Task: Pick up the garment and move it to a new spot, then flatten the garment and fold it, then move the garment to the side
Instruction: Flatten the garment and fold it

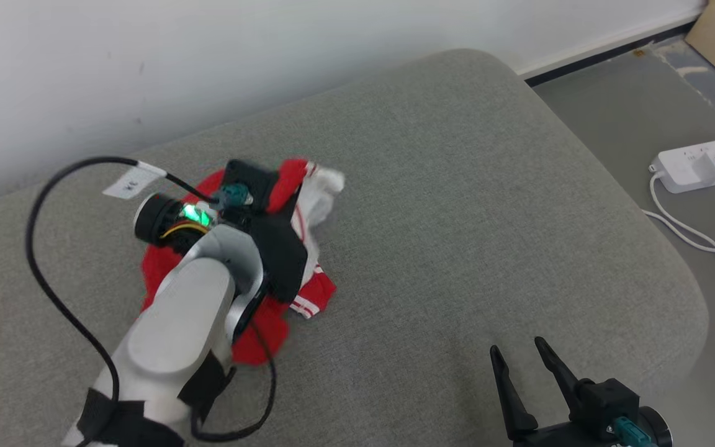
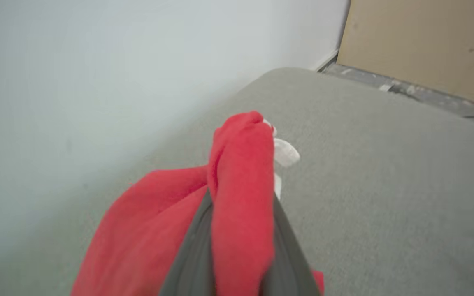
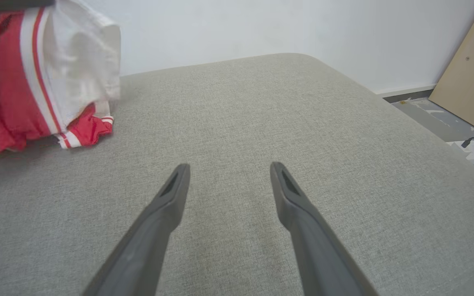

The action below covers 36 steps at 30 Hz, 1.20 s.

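our left gripper point(image 2: 243, 196) pinching the bunched red-and-white garment point(image 1: 258, 338) over the grey cushion point(image 1: 457, 217), our right gripper point(image 3: 228, 168) well apart, its 2 fingers point(image 3: 170, 199) spread

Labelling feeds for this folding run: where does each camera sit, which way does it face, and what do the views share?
Head view: on the head, looking forward and down at the grey cushion; shows the left forearm over the garment and the open right tool.
Left wrist view: on the left wrist, looking along the left tool, shut on the garment, toward the wall.
Right wrist view: on the right wrist, looking along its open fingers across the cushion.
Shared: all three show garment and cushion.
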Motion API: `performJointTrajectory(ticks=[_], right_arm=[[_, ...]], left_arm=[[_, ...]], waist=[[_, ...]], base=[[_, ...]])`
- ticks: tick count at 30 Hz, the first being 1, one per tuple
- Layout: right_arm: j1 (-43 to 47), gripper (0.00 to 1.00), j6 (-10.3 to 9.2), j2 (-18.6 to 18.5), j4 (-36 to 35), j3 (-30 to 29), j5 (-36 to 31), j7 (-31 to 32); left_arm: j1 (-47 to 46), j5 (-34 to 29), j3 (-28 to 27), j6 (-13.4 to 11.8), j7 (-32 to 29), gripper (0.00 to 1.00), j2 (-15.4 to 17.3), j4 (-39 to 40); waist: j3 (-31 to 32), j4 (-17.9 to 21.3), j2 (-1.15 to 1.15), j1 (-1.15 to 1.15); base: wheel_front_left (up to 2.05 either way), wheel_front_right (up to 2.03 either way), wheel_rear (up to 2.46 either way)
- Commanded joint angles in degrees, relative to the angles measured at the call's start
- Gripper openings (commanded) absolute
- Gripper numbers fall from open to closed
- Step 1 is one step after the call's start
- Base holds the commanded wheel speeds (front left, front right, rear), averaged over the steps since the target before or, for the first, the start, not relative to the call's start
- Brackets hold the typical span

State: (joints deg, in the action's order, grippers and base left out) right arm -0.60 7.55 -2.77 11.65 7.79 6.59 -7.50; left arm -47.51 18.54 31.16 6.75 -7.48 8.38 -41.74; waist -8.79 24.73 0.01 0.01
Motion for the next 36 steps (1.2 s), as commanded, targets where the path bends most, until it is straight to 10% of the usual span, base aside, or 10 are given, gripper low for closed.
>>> performJointTrajectory(ticks=[1, 10, 21, 23, 24, 36], right_arm=[[-0.1, 1.0, -0.12, 0.0, 0.1, 0.0, -0.3, 0.2], [1.9, 1.0, -0.12, 0.0, -1.0, -0.4, -2.1, 2.1], [4.7, 1.0, -0.12, 0.0, -4.0, -1.5, -2.9, 4.1], [4.6, 1.0, -0.12, 0.0, -4.3, -1.2, -2.7, 4.4], [4.4, 1.0, -0.12, 0.0, -4.3, -1.2, -2.5, 4.3], [5.3, 1.0, -0.12, 0.0, -4.0, -1.6, -1.8, 4.2]], left_arm=[[-1.6, 1.6, -0.9, 0.1, 2.1, 0.0, -1.0, 1.0], [-4.2, 19.2, -9.6, -0.3, 16.3, 0.0, -5.4, 8.4], [17.0, 31.1, -8.2, -8.2, 17.7, 0.0, -4.6, 5.2], [19.4, 30.9, -8.0, -9.0, 17.7, 0.84, -4.2, 2.9], [20.1, 30.5, -7.8, -9.4, 18.2, 1.0, -4.0, 2.2], [20.4, 19.0, -2.8, -14.4, 21.6, 1.0, 3.2, 7.4]], waist=[[2.5, -2.3, -0.01, -0.01], [8.2, -6.7, -0.01, -0.01], [10.2, -14.9, -0.01, -0.01], [10.4, -15.9, -0.01, -0.01], [10.5, -16.4, -0.01, -0.01], [12.2, -19.6, -0.01, -0.01]], base=[[0.0, 0.0, 0.0], [0.0, 0.0, 0.0], [0.0, 0.0, 0.0], [0.0, 0.0, 0.0], [0.0, 0.0, 0.0], [0.0, 0.0, 0.0]])
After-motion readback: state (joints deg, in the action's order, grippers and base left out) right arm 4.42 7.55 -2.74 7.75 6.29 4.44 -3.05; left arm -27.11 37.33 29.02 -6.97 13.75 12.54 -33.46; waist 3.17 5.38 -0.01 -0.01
